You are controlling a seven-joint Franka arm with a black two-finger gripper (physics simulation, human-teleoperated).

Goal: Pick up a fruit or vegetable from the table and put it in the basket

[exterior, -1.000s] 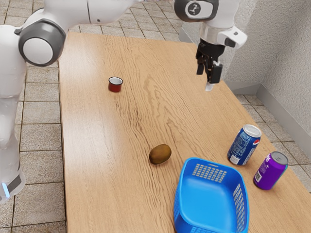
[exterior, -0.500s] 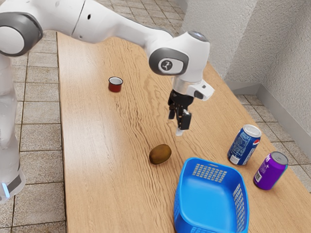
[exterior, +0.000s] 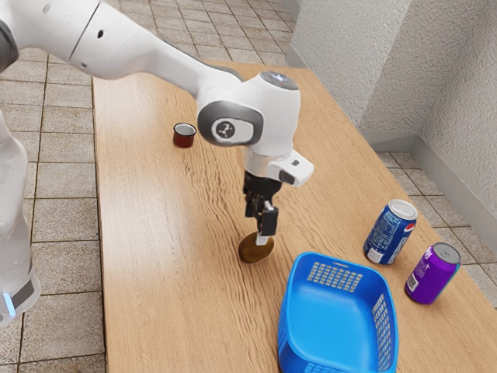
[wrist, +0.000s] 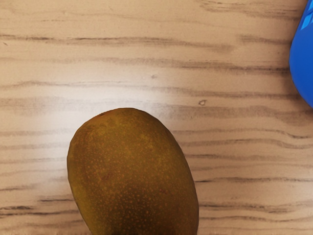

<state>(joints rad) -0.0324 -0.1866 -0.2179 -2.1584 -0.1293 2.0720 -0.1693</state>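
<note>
My gripper (exterior: pixel 258 230) is over the brown kiwi (exterior: pixel 252 250) in the exterior view, its fingers apart and one pale tip overlapping the fruit's upper right part. The kiwi rests on the wooden table (exterior: pixel 175 295). From the wrist camera, the kiwi (wrist: pixel 134 176) appears large beneath my hand, with table surface around it. The blue basket (exterior: pixel 335 315) stands close beside the fruit, toward the exterior view's right; its edge (wrist: pixel 304 63) also appears in the wrist view. Whether the fingertips touch the kiwi cannot be told.
Beyond the basket, a blue soda can (exterior: pixel 390 231) and a purple can (exterior: pixel 432 273) stand upright near the table's edge. A small red cup (exterior: pixel 184 135) sits farther back, toward the exterior view's left. Textured walls rise past the table's right side.
My gripper has come down and across from the table's far right side to the kiwi. The kiwi, basket, cans and cup have stayed put.
</note>
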